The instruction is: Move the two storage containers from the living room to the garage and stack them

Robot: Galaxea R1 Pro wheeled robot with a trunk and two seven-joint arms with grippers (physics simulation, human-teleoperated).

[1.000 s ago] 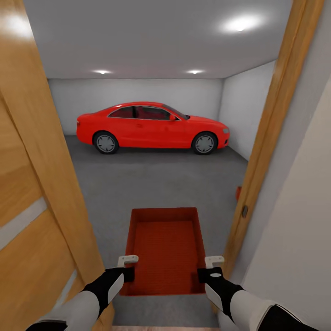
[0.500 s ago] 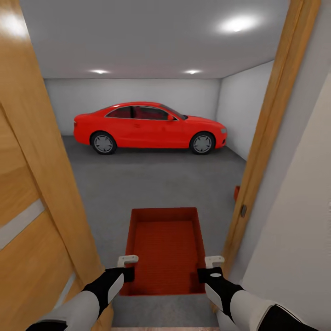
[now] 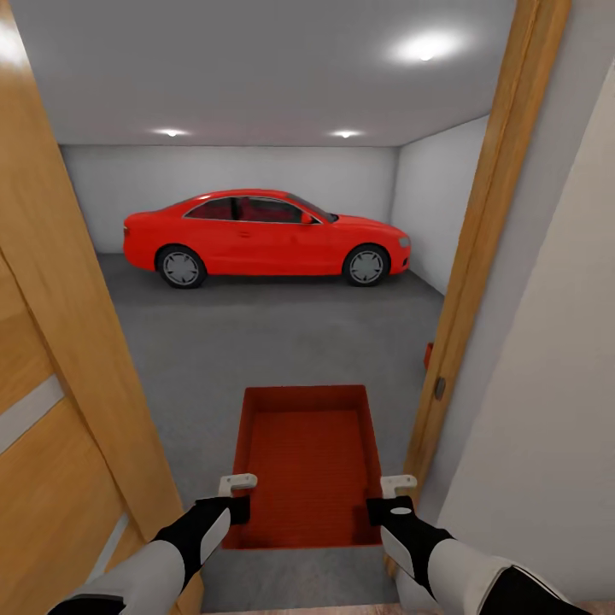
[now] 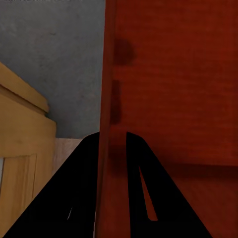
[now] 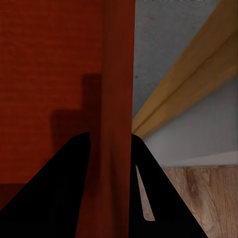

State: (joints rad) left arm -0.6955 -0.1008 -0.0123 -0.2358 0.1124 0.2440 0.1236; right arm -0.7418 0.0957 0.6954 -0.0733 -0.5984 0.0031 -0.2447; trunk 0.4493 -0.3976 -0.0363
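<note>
both grippers, left gripper (image 3: pixel 237 495) and right gripper (image 3: pixel 391 497), pinch one storage container (image 3: pixel 309 461) in the garage doorway; red car (image 3: pixel 265 237) at 12 o'clock; nothing stacked yet.

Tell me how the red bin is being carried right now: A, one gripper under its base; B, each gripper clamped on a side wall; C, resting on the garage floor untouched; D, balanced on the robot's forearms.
B: the left gripper and the right gripper each straddle a side wall of the bin, and both wrist views show the jaws closed on either side of a wall.
</note>
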